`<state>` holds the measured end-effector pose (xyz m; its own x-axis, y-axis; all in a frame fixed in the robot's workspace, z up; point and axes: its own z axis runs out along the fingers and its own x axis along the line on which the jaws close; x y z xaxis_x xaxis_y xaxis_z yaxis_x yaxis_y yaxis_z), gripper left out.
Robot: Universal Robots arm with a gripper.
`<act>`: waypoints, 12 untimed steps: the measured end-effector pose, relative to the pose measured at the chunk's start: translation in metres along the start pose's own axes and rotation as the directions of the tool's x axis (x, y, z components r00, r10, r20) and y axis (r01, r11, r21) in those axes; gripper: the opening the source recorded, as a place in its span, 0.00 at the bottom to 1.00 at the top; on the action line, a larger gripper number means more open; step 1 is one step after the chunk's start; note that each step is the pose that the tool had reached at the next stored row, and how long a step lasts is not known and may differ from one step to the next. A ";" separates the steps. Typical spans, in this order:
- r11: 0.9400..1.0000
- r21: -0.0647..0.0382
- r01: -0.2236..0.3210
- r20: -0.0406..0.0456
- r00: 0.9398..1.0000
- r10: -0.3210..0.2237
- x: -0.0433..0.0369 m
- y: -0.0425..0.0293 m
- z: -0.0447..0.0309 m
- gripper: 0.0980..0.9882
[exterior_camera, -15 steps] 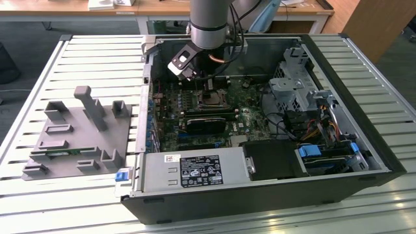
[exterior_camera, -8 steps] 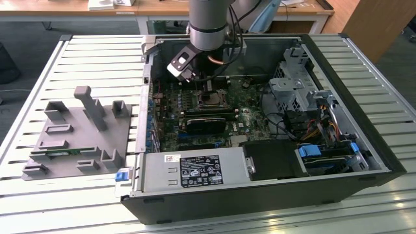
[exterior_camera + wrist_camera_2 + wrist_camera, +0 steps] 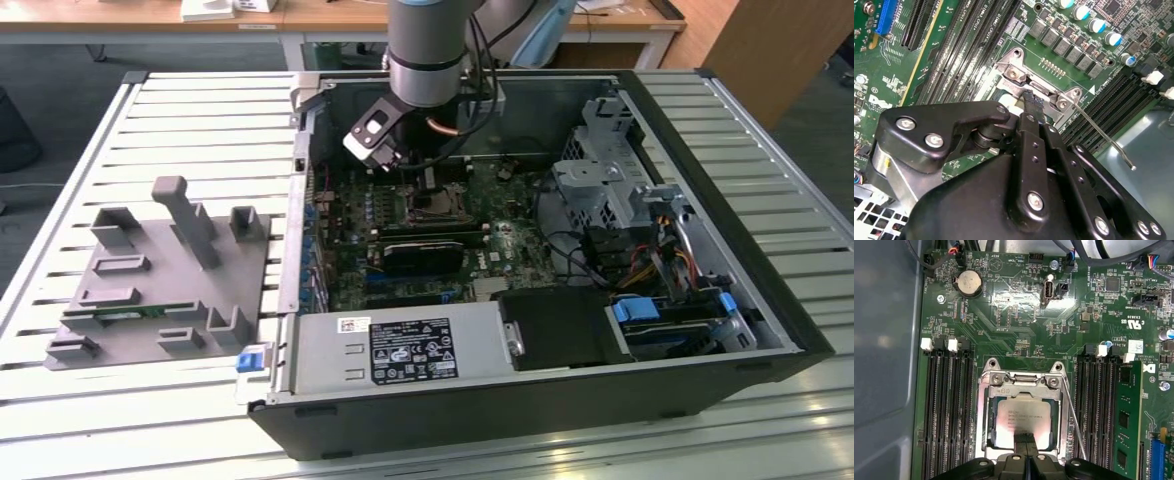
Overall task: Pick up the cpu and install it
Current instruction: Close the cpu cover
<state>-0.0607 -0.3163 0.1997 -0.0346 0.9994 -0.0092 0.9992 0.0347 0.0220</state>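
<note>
On the exterior view's left, a grey fixture (image 3: 160, 275) is sitting on the slatted surface (image 3: 80, 420). To its right the arm is reaching into the open computer case (image 3: 534, 415). In the first wrist view the cpu (image 3: 1021, 415) is lying flat inside the socket frame (image 3: 985, 405). The end effector (image 3: 1025, 438), fingertips together on nothing, is hovering at one chip edge. Seating well probably means keeping the chip level and square, pressing lightly, and avoiding the lever wire (image 3: 1074, 425).
</note>
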 end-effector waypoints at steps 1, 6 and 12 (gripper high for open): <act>1.000 0.000 0.000 0.000 1.000 0.000 0.0000 0.0000 0.0002 0.01; 1.000 0.000 0.000 0.000 1.000 0.000 0.0000 0.0020 0.0013 0.01; 1.000 -0.002 0.000 -0.004 1.000 0.000 0.0003 0.0038 -0.0002 0.01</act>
<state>-0.0569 -0.3159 0.2000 -0.0346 0.9994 -0.0050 0.9991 0.0347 0.0241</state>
